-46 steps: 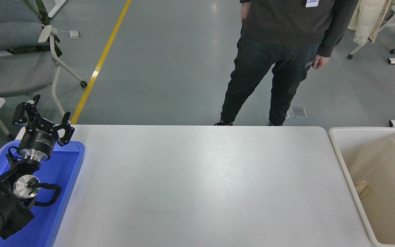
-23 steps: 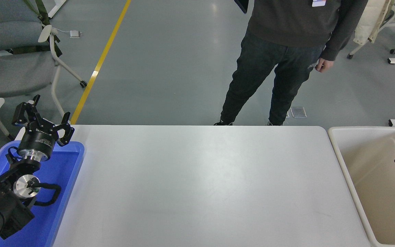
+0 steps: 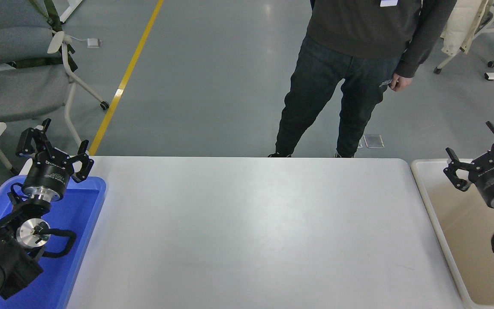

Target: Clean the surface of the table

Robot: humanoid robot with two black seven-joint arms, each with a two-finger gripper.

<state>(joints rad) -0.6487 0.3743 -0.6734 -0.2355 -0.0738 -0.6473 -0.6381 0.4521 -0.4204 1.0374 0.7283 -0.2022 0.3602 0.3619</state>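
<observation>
The table surface (image 3: 251,231) is a wide plain white top with nothing lying on it. My right gripper (image 3: 483,150) hangs open above the far end of the beige bin (image 3: 433,206) at the table's right side, its fingers spread and holding nothing. My left gripper (image 3: 54,148) is parked open over the far end of the blue tray (image 3: 86,214) at the lower left.
A person in dark clothes (image 3: 350,64) stands at the table's far edge, right of centre, one hand hanging by the hip. Grey chairs (image 3: 19,64) stand on the floor at the far left, and another chair (image 3: 478,30) at the far right.
My right arm has risen out of the beige bin and come further into view, its gripper now open above the bin's far end. The person shifted slightly. The left arm has not moved.
</observation>
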